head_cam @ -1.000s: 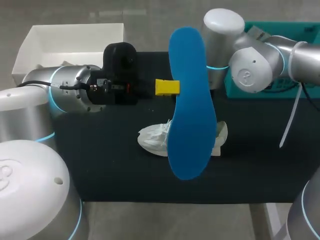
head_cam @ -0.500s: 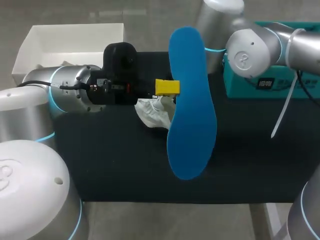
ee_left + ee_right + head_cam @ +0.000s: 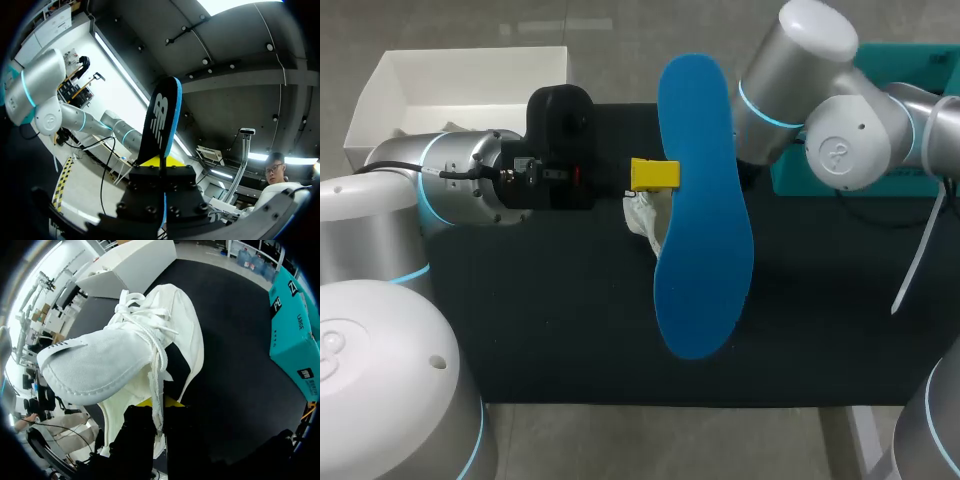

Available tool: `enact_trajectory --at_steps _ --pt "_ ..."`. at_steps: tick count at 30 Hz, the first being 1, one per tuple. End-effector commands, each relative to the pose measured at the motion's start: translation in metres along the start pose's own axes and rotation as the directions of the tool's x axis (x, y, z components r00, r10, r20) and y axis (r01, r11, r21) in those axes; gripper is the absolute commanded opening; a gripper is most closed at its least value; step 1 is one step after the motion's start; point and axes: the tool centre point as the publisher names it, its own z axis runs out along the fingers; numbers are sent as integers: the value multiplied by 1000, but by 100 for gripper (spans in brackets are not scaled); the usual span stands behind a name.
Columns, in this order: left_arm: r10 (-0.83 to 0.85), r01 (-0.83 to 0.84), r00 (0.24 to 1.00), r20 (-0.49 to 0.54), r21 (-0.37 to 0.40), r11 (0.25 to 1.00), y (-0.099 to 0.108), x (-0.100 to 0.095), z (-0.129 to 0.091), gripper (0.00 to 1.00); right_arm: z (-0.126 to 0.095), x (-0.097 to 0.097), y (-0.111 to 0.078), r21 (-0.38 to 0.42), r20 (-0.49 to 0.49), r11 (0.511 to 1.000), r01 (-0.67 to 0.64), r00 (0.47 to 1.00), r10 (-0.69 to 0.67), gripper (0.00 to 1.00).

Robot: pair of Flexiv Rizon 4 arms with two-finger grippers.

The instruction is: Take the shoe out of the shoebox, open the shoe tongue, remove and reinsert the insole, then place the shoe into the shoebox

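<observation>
My left gripper (image 3: 653,174) is shut on the edge of a blue insole (image 3: 705,210) and holds it up over the middle of the black mat. In the left wrist view the insole (image 3: 162,120) stands edge-on between the fingers, its dark underside showing. The white shoe (image 3: 644,214) peeks out just behind the insole, below the left gripper. My right gripper (image 3: 155,407) is shut on the rim of the shoe (image 3: 115,355), which hangs above the mat, laces loose. In the head view the right gripper is hidden behind the insole. The white shoebox (image 3: 460,85) stands open at the far left.
A teal box (image 3: 910,170) sits at the mat's far right, beside my right arm (image 3: 820,110); it also shows in the right wrist view as the teal box (image 3: 295,340). The black mat (image 3: 550,330) covers the table's middle.
My right arm has lifted the shoe off the mat and carried it back, behind the insole. The left arm and the insole have stayed still.
</observation>
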Motion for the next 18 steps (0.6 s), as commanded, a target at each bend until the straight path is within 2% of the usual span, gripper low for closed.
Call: enact_trajectory --at_steps 1,11,18 --pt "0 0 1000 -2 1 1000 1 -1 0 0 0 -1 -14 -172 -4 983 -72 997 72 0" --pt "0 0 1000 -2 1 1000 1 -1 0 0 -8 -20 -27 -166 22 982 -88 995 93 0" --pt "0 0 1000 -2 1 1000 1 -1 0 0 -6 -28 -22 -176 13 977 -119 992 123 0"
